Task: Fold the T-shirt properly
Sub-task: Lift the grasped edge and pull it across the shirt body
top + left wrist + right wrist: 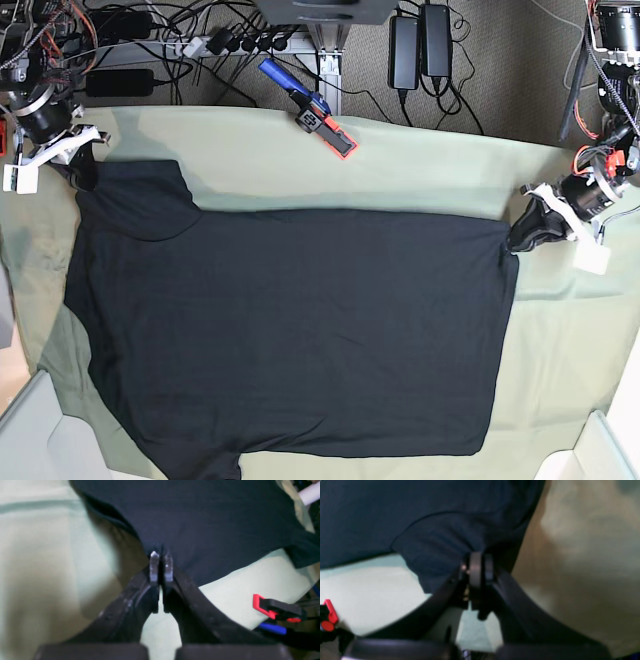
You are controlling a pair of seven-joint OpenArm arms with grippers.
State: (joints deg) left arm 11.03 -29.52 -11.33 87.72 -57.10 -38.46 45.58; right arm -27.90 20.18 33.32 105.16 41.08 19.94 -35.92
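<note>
The black T-shirt (290, 330) is spread out with its far side held up off the pale green cloth (420, 165), sleeves toward the base view's left and hem toward its right. My left gripper (515, 236) is shut on the far hem corner; in the left wrist view its fingertips (154, 563) pinch the black fabric (200, 520). My right gripper (80, 172) is shut on the far sleeve edge at the back left; in the right wrist view the gripper (480, 566) pinches the bunched sleeve (437, 547) well above the cloth.
A red, black and blue clamp (315, 112) sits at the table's back edge and shows in the left wrist view (275, 607) and the right wrist view (327, 617). Cables and power bricks (420, 45) hang behind. White bins (30, 430) stand at both front corners.
</note>
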